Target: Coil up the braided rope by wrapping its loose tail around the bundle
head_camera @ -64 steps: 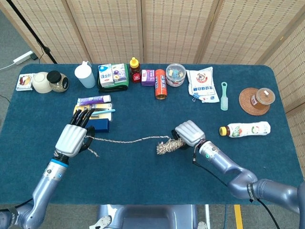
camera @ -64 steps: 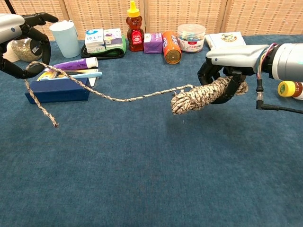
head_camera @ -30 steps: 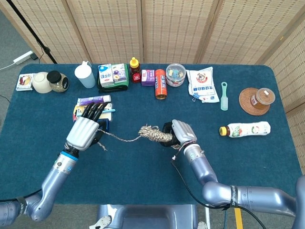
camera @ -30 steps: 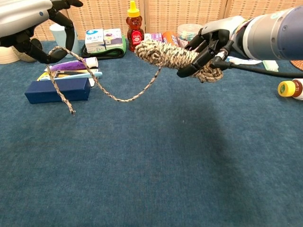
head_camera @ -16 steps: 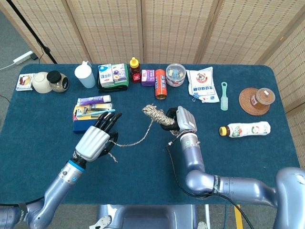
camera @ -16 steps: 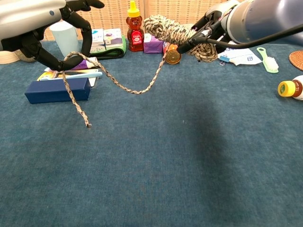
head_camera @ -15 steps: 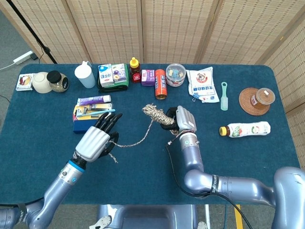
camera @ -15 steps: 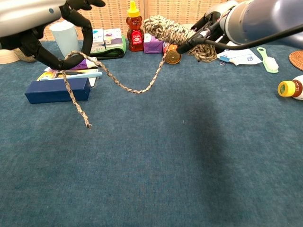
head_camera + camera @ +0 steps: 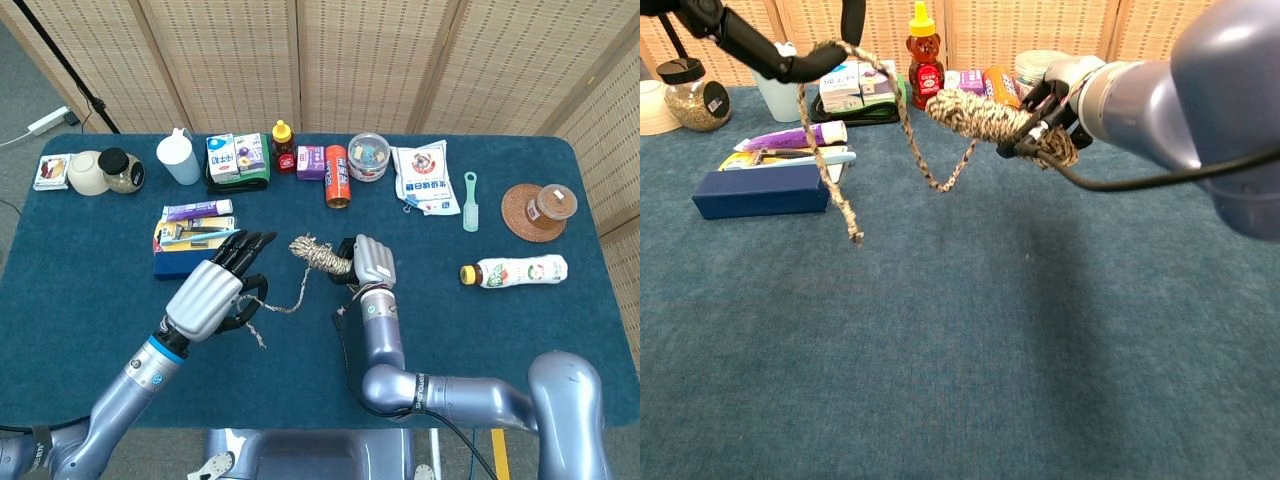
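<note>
- The table [image 9: 90,330] fills the middle of the head view under a dark blue cloth.
- The right hand [image 9: 364,262] sits at centre frame, fingers clenched around the rope bundle [image 9: 318,254], which is lifted clear of the cloth.
- In the chest view, the bundle [image 9: 980,116] points toward the left of the frame, upper centre.
- The left hand [image 9: 212,295] sits left of centre, half open, with the loose tail [image 9: 290,302] draped over a finger.
- The tail sags in a loop from the bundle to the left hand; its free end [image 9: 854,236] hangs below that hand.
- A blue box [image 9: 760,191] lies at left in the chest view, behind the hanging end.
- A bear-shaped bottle [image 9: 925,70] stands at the top, between the 2 hands.
</note>
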